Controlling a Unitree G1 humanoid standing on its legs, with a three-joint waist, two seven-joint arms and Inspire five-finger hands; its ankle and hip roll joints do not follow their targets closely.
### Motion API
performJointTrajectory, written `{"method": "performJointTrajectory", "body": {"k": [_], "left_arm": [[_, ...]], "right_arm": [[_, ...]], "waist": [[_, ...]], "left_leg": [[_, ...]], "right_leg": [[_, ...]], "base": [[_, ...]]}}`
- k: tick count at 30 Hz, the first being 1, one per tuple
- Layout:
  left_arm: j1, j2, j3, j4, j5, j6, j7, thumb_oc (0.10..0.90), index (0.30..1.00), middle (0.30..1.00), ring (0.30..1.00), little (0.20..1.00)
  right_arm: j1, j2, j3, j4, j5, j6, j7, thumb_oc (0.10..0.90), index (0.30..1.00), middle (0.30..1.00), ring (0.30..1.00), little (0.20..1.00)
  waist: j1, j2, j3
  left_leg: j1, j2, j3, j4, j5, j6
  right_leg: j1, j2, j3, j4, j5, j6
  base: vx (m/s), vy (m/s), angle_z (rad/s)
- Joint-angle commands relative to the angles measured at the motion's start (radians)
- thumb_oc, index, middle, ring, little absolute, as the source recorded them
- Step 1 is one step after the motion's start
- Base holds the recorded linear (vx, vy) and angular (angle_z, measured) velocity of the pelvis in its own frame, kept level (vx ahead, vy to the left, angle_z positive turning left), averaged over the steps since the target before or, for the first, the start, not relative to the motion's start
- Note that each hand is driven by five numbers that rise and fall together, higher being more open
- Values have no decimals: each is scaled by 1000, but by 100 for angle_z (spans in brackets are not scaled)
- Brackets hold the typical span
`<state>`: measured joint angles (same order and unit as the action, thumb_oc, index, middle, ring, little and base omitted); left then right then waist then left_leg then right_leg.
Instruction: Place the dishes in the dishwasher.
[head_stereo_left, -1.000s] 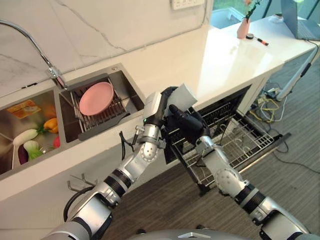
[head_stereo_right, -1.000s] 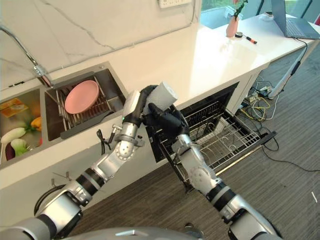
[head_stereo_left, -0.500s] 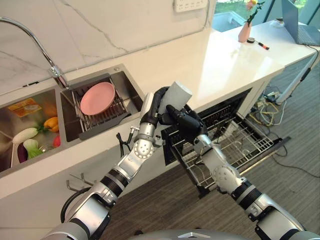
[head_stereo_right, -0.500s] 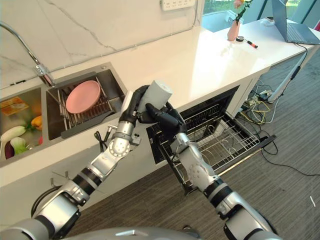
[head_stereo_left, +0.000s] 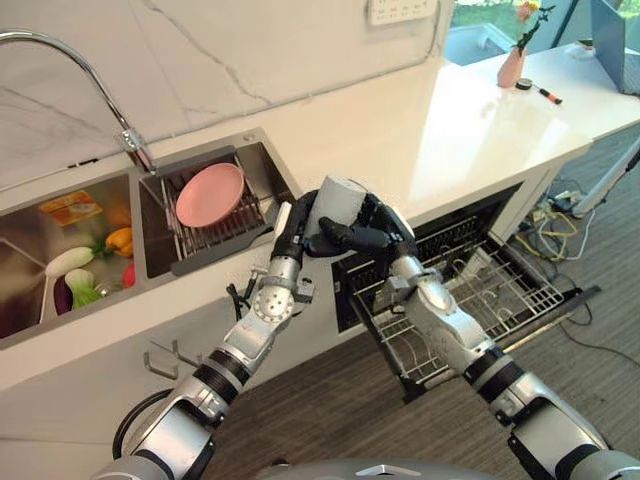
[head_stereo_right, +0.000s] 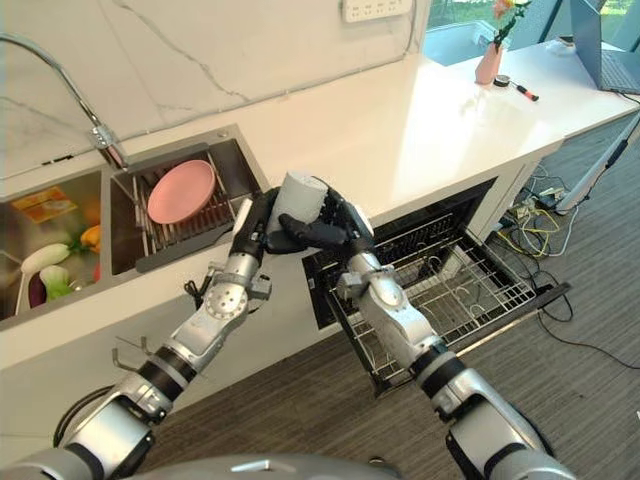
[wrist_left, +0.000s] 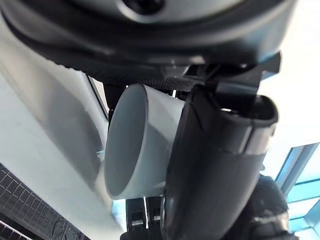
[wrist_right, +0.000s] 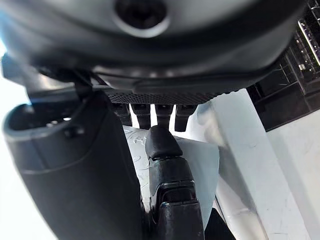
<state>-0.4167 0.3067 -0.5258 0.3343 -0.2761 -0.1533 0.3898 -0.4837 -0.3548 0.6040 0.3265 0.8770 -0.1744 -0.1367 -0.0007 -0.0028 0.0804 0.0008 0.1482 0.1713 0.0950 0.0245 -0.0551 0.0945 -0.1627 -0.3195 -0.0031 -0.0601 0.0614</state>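
A white cup hangs above the counter's front edge, over the open dishwasher. My left hand grips it from the sink side, fingers curled round its wall. My right hand wraps it from the other side, thumb lying across its front. In the left wrist view the cup shows its open mouth beside the thumb. In the right wrist view the thumb presses on the cup. A pink plate leans in the sink's drain rack.
The dishwasher's lower wire rack is pulled out over the floor at the right. The left sink basin holds vegetables. A tap arches over the sinks. A vase and a pen stand far right on the counter.
The camera has shifted a little. The cup has drifted slightly toward the sink and stands more upright. My right hand has come up and wrapped further round it.
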Motion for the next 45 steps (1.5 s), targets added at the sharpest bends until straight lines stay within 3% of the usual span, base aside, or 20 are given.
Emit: {"method": "performJointTrajectory", "body": {"k": [1,4,10,14,16,29,30,31,32,34,37,39,42,45], "left_arm": [[-131,-128,-244,-99,52,-113,-210,400,300,300,300,300],[-148,-136,-251,-97,55,-103,-216,400,300,300,300,300],[-167,-128,-242,-136,55,-97,-225,400,300,300,300,300],[-174,-168,-271,-81,98,-96,-216,400,300,300,300,300],[-177,-178,-282,-52,119,-99,-209,400,300,300,300,300],[-163,-205,-310,19,148,-124,-188,400,300,300,300,300],[-158,-195,-304,11,142,-125,-182,579,568,568,568,568],[-156,-186,-298,5,139,-125,-179,723,785,785,785,785],[-151,-172,-288,-7,134,-127,-176,800,900,900,900,900],[-141,-150,-273,-33,126,-131,-161,800,900,900,900,900],[-131,-129,-253,-65,127,-133,-137,800,900,900,900,900],[-108,-78,-197,-118,150,-138,-106,800,900,900,900,900],[-64,-41,-130,-161,133,-142,-86,800,900,900,900,900],[-14,-6,-55,-209,120,-143,-57,800,900,900,900,900]], "right_arm": [[-357,157,19,-25,156,-67,167,800,900,900,900,900],[-358,211,18,-29,260,-76,188,800,900,900,900,900],[-358,246,17,-49,287,-88,201,800,900,900,900,900],[-347,286,28,-64,293,-95,208,800,900,900,900,900],[-337,296,33,-77,291,-99,216,400,300,300,300,300],[-307,337,29,-287,272,-168,266,400,300,300,300,300],[-286,321,7,-314,239,-197,224,400,300,300,300,300],[-275,312,-5,-321,214,-207,200,400,300,300,300,300],[-259,289,-15,-334,160,-217,162,400,300,300,300,300],[-226,244,-43,-383,45,-225,86,400,300,300,300,300],[-173,227,-77,-423,-29,-234,20,400,300,300,300,300],[-115,149,-165,-468,-245,-219,-106,400,300,300,300,300],[-38,48,-257,-584,-474,-184,-186,400,300,300,300,300],[63,9,-346,-663,-582,-183,-244,400,300,300,300,300]], "waist": [[4,-14,-14],[5,-14,-13],[7,-9,-14],[3,-9,-13],[1,-9,-12],[-13,2,-10],[-17,4,-11],[-19,5,-10],[-21,6,-10],[-25,8,-11],[-30,10,-12],[-39,11,-13],[-48,8,-15],[-57,7,-16]], "left_leg": [[120,26,-4,-182,-54,-74],[118,29,-2,-182,-51,-76],[121,29,-1,-182,-51,-77],[126,27,4,-182,-54,-75],[127,27,5,-182,-54,-74],[140,26,16,-182,-61,-69],[142,25,17,-182,-63,-68],[142,24,18,-182,-64,-67],[142,22,18,-182,-66,-66],[143,22,19,-182,-69,-65],[144,22,19,-182,-71,-64],[147,20,20,-182,-74,-63],[156,24,26,-182,-78,-63],[161,29,29,-182,-79,-63]], "right_leg": [[29,-32,65,-84,54,124],[24,-31,66,-84,52,124],[22,-30,66,-84,48,126],[22,-31,72,-84,51,123],[23,-31,75,-84,52,123],[21,-32,88,-84,47,124],[24,-32,90,-84,49,125],[24,-33,91,-84,50,125],[25,-33,93,-84,52,125],[28,-34,94,-84,55,125],[31,-34,94,-84,56,126],[35,-34,94,-84,58,127],[38,-32,94,-84,56,127],[37,-30,94,-84,53,130]], "base": [[-19,-8,7],[0,0,0],[-4,-1,1],[-2,-1,-1],[-10,-12,-4],[0,-1,-3],[4,6,-6],[8,12,-6],[7,13,-4],[11,9,-5],[3,9,-1],[8,16,-2],[39,13,-1],[15,6,-2]]}}
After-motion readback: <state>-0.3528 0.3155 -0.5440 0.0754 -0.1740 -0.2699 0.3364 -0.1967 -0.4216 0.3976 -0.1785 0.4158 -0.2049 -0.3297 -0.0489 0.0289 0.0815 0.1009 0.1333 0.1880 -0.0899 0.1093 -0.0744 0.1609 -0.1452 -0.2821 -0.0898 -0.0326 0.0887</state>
